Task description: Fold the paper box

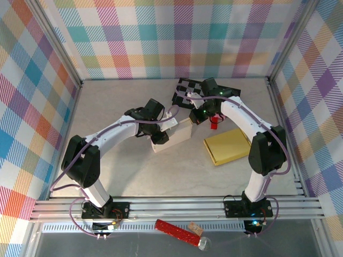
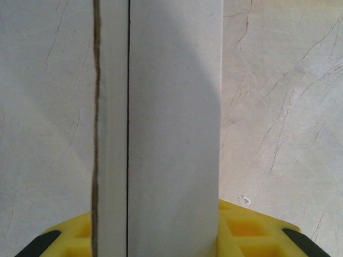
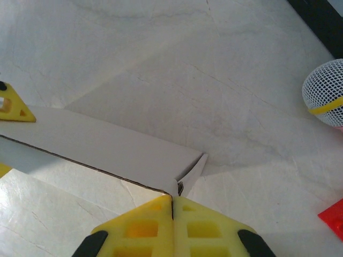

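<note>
Clamping paper box (image 2: 171, 107) in my left gripper (image 2: 161, 235) | my right gripper (image 3: 172, 206) pressed together at its far-right corner flap

The walls (image 1: 177, 37) were covered in checks of many colors: pink, blue, yellow, green and purple. They stood on three sides, at the back, the left and the right. Shiny metal posts (image 1: 60, 45) ran up the back corners. The table (image 1: 123, 176) was pale grey, like stone, with thin dark cracks all over it. Silver rails (image 1: 177, 206) ran along the near edge. The light was bright and even, and the shadows were soft.
</note>
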